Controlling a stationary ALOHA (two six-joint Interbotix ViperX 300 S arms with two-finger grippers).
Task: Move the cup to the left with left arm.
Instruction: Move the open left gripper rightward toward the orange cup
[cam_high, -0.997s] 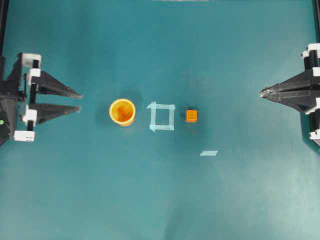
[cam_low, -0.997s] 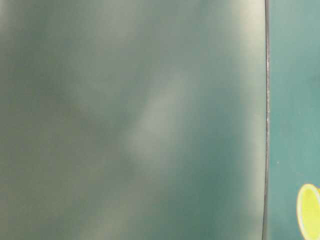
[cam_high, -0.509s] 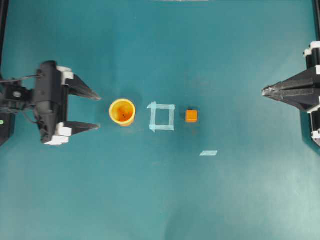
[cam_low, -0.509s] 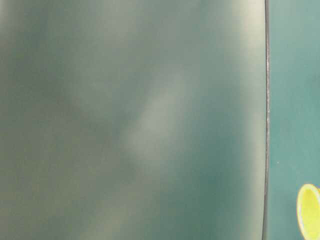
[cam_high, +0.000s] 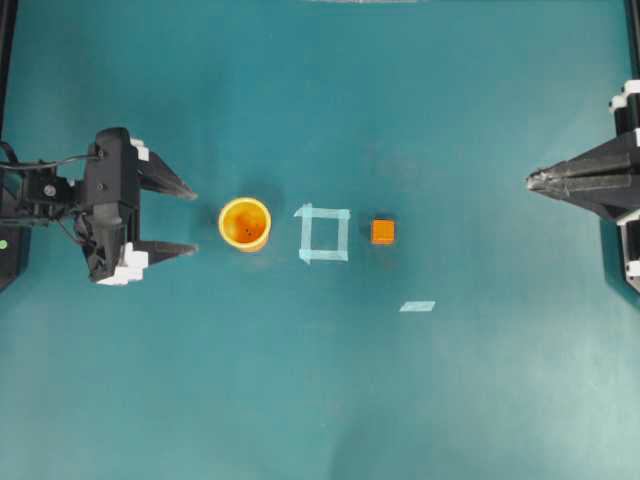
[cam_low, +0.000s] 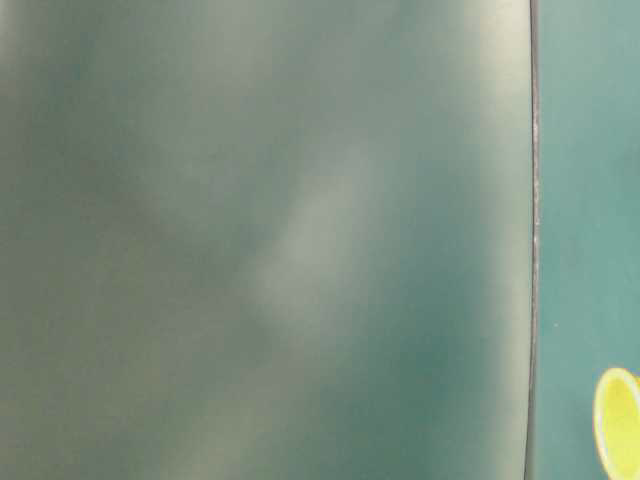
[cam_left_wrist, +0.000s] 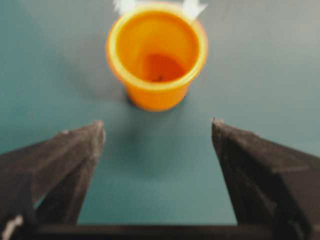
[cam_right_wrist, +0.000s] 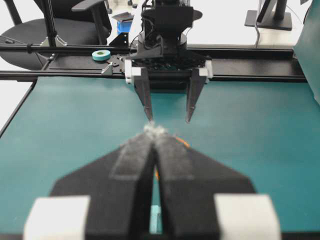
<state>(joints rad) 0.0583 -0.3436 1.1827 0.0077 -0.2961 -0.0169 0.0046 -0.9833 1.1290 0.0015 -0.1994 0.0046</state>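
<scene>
On the teal table, seen from overhead, the cup stands upright with its open mouth facing up, so its long axis runs vertical and the camera looks straight down into the darker orange inside. It sits a little left of centre, just left of a square outline of pale tape. A small orange cube lies just right of that square, and a short strip of tape lies apart, below and to the right of the cube.

At the left side, the left gripper points toward the cup with its two pointed fingers spread wide, one tip above and one below the cup's level in the overhead view. The tips stop short of the cup and do not touch it. From the left wrist camera the cup stands upright ahead of the spread fingers, clear of both, its lighter yellow rim round and level.

At the right edge, the right gripper rests well apart from everything on the table, its fingers pressed together into one point. The right wrist view shows the same pressed-together fingertips, with the left arm's gripper facing them across the table.

The table-level view is mostly a blur; only a yellow edge of the cup shows at the lower right
</scene>
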